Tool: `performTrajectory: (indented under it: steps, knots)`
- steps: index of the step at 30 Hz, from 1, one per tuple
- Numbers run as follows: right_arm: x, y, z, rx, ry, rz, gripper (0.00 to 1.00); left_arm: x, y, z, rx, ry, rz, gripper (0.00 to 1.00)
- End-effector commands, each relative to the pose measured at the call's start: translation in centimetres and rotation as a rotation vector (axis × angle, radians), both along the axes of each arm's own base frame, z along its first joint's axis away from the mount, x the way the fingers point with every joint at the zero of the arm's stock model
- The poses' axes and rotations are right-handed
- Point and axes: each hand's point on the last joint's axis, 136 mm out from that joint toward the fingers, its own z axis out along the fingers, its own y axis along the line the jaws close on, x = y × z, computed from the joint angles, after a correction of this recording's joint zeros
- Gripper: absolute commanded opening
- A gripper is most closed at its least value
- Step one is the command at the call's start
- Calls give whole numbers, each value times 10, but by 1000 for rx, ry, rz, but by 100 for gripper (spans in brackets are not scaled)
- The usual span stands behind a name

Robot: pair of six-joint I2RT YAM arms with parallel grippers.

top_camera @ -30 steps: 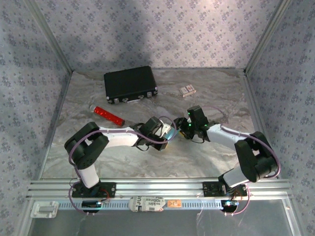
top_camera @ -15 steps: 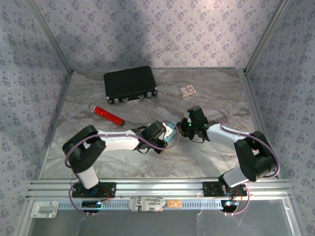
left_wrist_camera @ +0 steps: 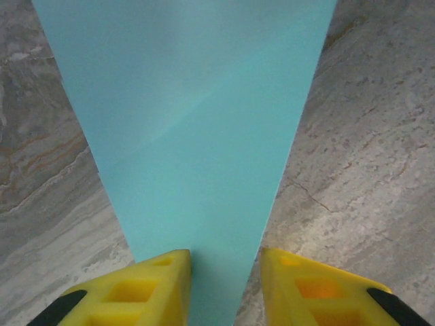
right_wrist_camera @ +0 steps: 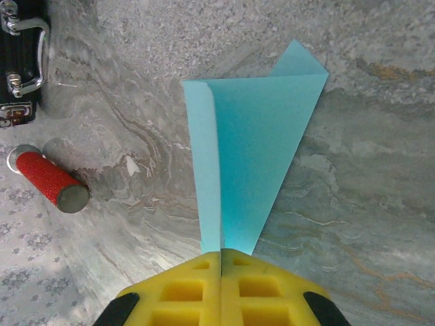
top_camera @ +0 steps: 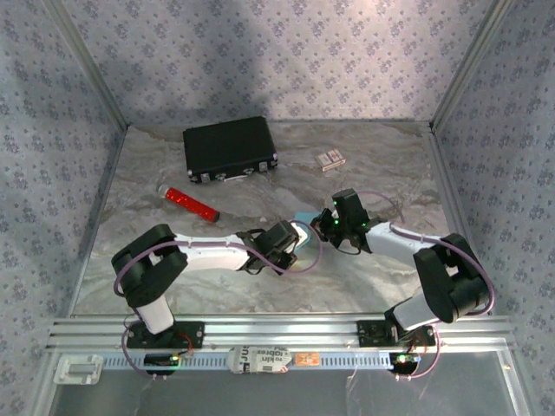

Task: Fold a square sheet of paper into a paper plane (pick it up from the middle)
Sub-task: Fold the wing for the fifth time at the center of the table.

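Left fingers point(left_wrist_camera: 143, 288) parted, right fingers point(right_wrist_camera: 183, 292) pressed together.

paper plane point(right_wrist_camera: 251, 156): smooth matt paper | table point(right_wrist_camera: 367, 204): marbled, matt | red tube point(right_wrist_camera: 44, 176): grainy

Black case point(top_camera: 230, 149), red tube point(top_camera: 192, 203) and small card box point(top_camera: 329, 159) lie apart on marbled table point(top_camera: 390, 165).

Nothing can be read for certain. A white label point(top_camera: 260, 358) lies on the aluminium rail point(top_camera: 277, 329) and carries dark printed letters too small to make out. An orange tag point(top_camera: 305, 359) just beside it on the same rail bears marks equally illegible.
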Motion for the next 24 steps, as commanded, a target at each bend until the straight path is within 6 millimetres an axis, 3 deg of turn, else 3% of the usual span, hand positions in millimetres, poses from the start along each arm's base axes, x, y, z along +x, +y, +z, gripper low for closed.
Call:
performTrajectory:
  steps: [1, 8, 24]
  knots:
    - [1, 0, 6, 38, -10, -13, 5, 7, -2, 16, 28, -86, -6, 34]
    - [3, 1, 8, 46, -15, -14, 4, 8, 0, 14, 53, -113, -2, 32]
    - [1, 0, 6, 43, -12, -12, 4, 10, 4, 16, 61, -146, 8, 11]
